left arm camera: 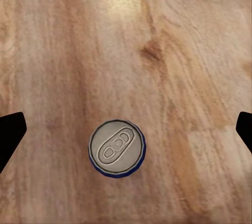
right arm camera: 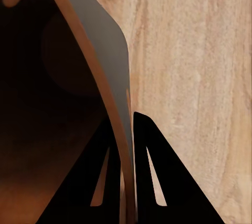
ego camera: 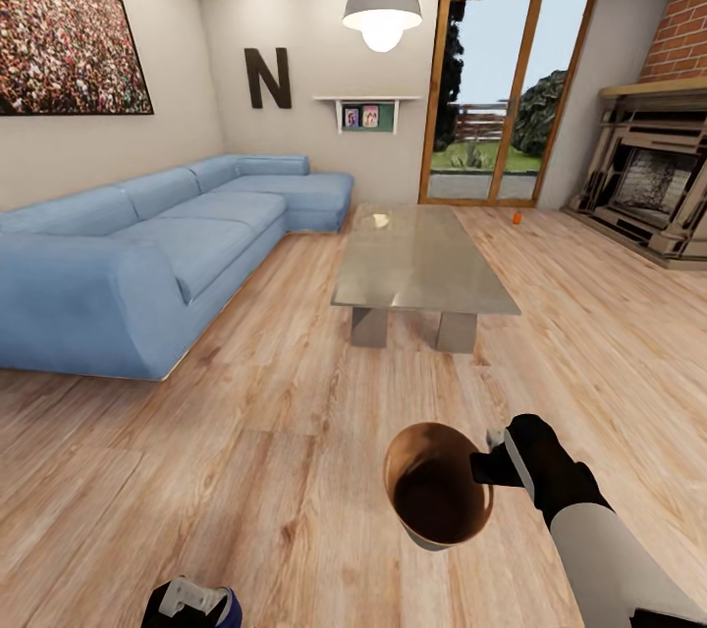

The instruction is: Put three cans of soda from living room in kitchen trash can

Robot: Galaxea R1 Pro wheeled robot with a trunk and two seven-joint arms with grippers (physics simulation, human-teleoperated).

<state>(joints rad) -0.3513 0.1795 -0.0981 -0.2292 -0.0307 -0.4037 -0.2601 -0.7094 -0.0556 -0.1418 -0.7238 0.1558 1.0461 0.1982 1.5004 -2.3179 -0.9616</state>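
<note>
Two cans show. The blue can (left arm camera: 116,148), dark blue with a pale pull-tab top, stands upright on the wood floor (ego camera: 245,432), centred between the left gripper (left arm camera: 126,129) fingers, which are spread wide and clear of it. One orange can (ego camera: 516,216) stands far off on the floor, right of the glass table (ego camera: 422,265). At near right, the one bin (ego camera: 437,486), copper-brown inside and grey outside, hangs tilted, its rim pinched between the right gripper (right arm camera: 126,129) fingers.
</note>
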